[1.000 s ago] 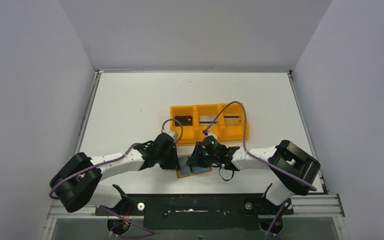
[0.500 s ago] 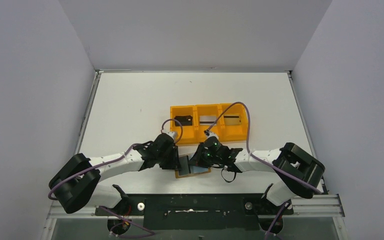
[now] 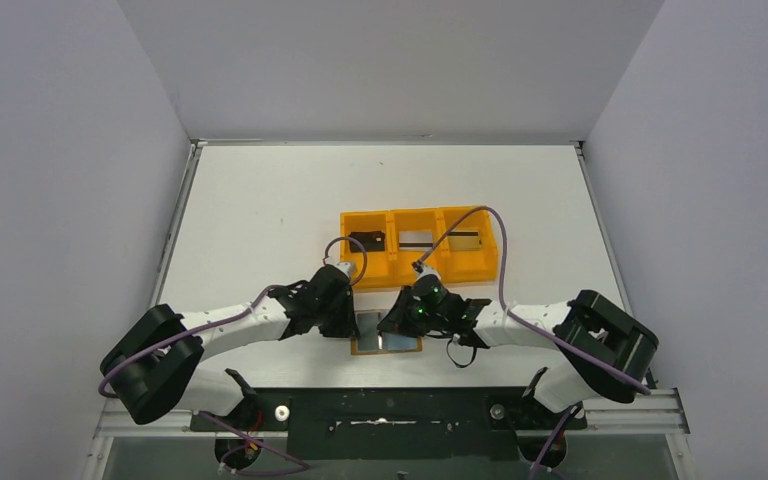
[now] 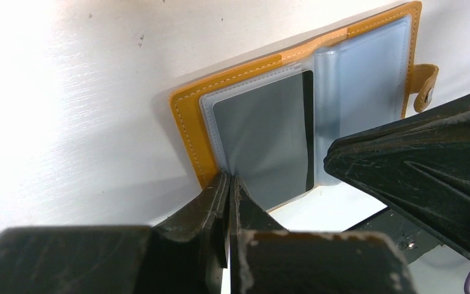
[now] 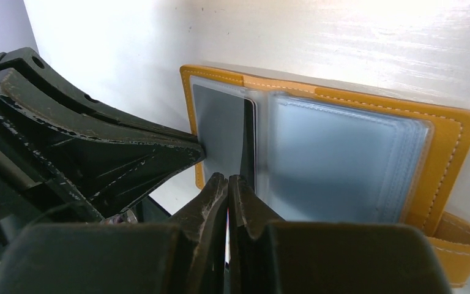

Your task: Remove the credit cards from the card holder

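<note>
The card holder [image 3: 388, 338] lies open on the table near the front edge, tan-orange with clear greyish sleeves [image 5: 336, 162]. A dark grey credit card [image 4: 263, 138] sits in its left sleeve, its right edge showing as a black strip near the spine [image 5: 250, 144]. My left gripper [image 4: 229, 179] is shut, its tips pressed on the sleeve's near left corner. My right gripper [image 5: 227, 179] is shut, its tips at the near edge of the dark card. In the top view the left gripper [image 3: 352, 322] and right gripper [image 3: 390, 325] meet over the holder. The snap tab [image 5: 459, 257] points right.
The bright orange three-compartment tray [image 3: 390, 262] stands just behind the holder. It holds a black item on the left [image 3: 367, 241] and flat grey and gold pieces in the other compartments. The table's front edge and black rail [image 3: 390, 400] lie just below.
The holder has turned from tilted to square with the table edge. Its left panel lies flat. The right gripper has risen a little.
</note>
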### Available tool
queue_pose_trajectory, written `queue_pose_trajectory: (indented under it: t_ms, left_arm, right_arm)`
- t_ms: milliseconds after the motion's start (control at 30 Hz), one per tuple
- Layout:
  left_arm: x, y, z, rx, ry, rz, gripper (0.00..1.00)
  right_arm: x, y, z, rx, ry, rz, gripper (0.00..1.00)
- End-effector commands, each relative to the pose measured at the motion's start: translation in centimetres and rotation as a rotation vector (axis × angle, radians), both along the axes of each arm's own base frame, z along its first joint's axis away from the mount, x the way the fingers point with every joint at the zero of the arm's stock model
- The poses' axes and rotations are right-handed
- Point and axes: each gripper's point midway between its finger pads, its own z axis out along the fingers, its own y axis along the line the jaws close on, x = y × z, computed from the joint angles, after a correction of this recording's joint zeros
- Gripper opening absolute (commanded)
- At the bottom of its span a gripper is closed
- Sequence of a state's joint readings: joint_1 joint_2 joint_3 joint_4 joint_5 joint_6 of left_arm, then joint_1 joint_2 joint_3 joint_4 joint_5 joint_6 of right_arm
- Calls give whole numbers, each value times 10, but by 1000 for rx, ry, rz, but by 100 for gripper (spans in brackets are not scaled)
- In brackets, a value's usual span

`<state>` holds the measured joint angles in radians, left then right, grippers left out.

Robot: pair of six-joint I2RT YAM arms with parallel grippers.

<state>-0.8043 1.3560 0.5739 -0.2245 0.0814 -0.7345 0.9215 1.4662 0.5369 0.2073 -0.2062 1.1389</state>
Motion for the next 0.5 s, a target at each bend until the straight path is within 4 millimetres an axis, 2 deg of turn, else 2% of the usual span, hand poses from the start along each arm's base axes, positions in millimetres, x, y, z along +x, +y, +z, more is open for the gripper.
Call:
queue_pose_trajectory:
  t_ms: [0,167,267,367,467]
  left_arm:
    - [-7,29,-21,151,16,-6,0]
    - [-7,28,-22,152,18,-12,0]
    - [-7,28,-21,149,19,-13,0]
    - [-7,25,-20,133,17,-18,0]
    - [-7,20,-18,106,16,-26,0]
  right_arm:
    - [10,-1,13,11,-36,-32,6]
    - [5,2,0,-59,-3,1,29]
    - [1,7,-4,-68,9,14,38]
    - [-1,19,-2,-26,13,50,38]
    - [-3,31,5,44,13,78,32]
